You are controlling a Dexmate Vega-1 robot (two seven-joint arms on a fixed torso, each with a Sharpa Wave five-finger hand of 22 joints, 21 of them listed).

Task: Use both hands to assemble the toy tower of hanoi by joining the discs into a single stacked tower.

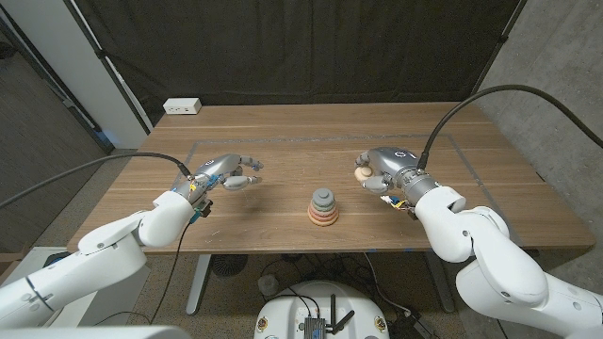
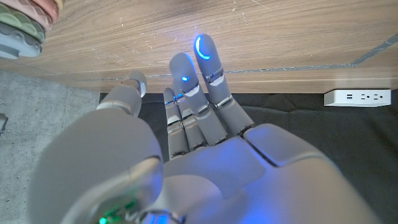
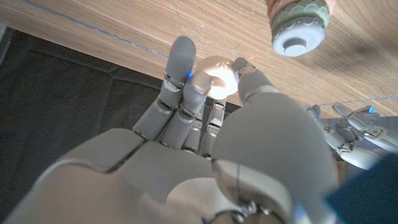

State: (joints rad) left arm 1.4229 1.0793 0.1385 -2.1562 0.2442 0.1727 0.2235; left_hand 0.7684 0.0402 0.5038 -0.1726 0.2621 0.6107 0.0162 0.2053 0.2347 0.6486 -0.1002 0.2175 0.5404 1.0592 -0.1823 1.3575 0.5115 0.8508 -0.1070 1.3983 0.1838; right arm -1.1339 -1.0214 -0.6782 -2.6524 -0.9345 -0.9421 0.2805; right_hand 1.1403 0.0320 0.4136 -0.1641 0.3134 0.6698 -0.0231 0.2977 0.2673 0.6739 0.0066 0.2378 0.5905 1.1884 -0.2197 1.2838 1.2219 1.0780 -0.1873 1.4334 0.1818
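Wooden table [image 1: 283, 141] carries a partial tower [image 1: 323, 208] of stacked discs near its front edge at centre, orange and pink discs low, green and grey on top. At about ten o'clock from the tower, well apart, the left hand [image 1: 229, 173] hovers with its fingers spread and nothing in them. At about one o'clock from the tower, the right hand [image 1: 384, 169] pinches a small cream disc [image 3: 214, 73] between thumb and fingers. Farther back, at the table's far left edge, sits a white power strip [image 1: 182, 106].
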